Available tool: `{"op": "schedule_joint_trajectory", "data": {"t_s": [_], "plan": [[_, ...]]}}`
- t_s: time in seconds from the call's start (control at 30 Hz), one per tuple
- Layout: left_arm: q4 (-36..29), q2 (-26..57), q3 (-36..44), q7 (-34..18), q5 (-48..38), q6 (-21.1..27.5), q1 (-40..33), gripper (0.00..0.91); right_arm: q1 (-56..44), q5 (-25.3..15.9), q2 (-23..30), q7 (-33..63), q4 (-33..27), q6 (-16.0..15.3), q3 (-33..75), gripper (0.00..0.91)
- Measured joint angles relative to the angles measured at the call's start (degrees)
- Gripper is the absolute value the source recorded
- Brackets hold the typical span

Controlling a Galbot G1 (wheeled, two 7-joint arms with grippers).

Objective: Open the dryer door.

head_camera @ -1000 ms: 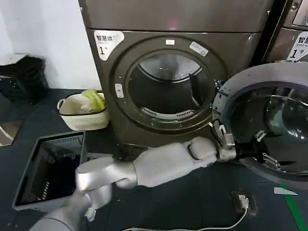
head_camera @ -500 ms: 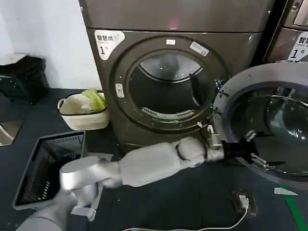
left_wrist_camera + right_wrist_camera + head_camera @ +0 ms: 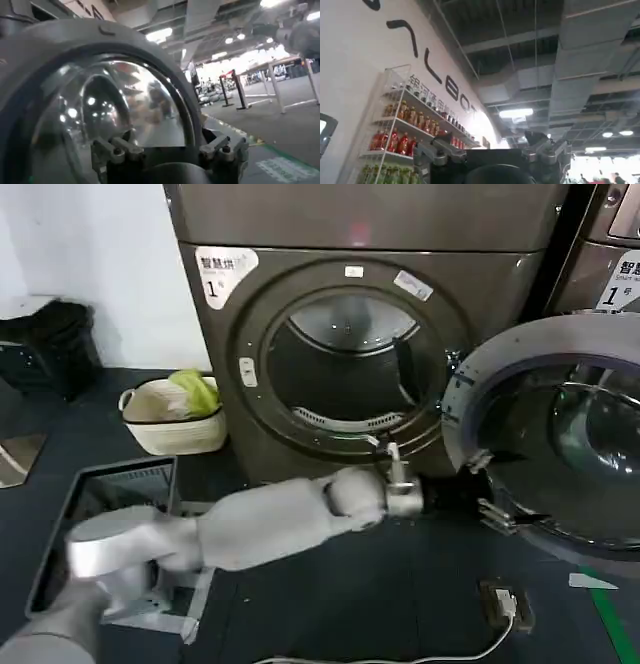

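Head view: the dryer door (image 3: pixel 560 434) stands swung open, directly ahead of the left gripper (image 3: pixel 488 489), whose spread fingers hold nothing, apparently just clear of its rim. Left wrist view: door glass (image 3: pixel 110 110) close ahead.

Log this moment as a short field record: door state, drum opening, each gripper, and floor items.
door state: the round chrome-ringed dryer door with dark glass is swung wide open to the right of the dark-grey machine
drum opening: the round drum mouth is fully exposed
left gripper: open, at the door's inner rim, nothing held
right gripper: open, aimed at the ceiling and a shelf of bottles
floor items: white basket with green cloth; dark mesh crate; white cable with plug
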Motion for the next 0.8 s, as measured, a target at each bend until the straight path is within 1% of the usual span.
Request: {"op": "schedule_joint_trajectory", "data": {"t_s": [0.17,0.37,0.47,0.8], "plan": [[-2.3,5.0,-0.4,0.0,-0.2,-0.7,-0.7,0.907,0.2,0.0,0.0,0.0,0.0,0.0,-0.2,0.907],[-5.6,10.7,0.2,-0.1,0.0,1.3,-1.3,0.907,0.3,0.0,0.1,0.0,0.0,0.1,-0.6,0.907],[-6.9,13.7,0.4,-0.3,1.4,-0.2,-1.7,0.907,0.5,-0.1,0.0,-0.1,-0.3,0.1,-0.6,0.907],[-10.1,23.8,2.1,-0.2,5.5,-1.0,-2.6,0.907,1.1,-0.6,-0.4,-0.2,-0.6,0.2,-0.9,0.907]]}}
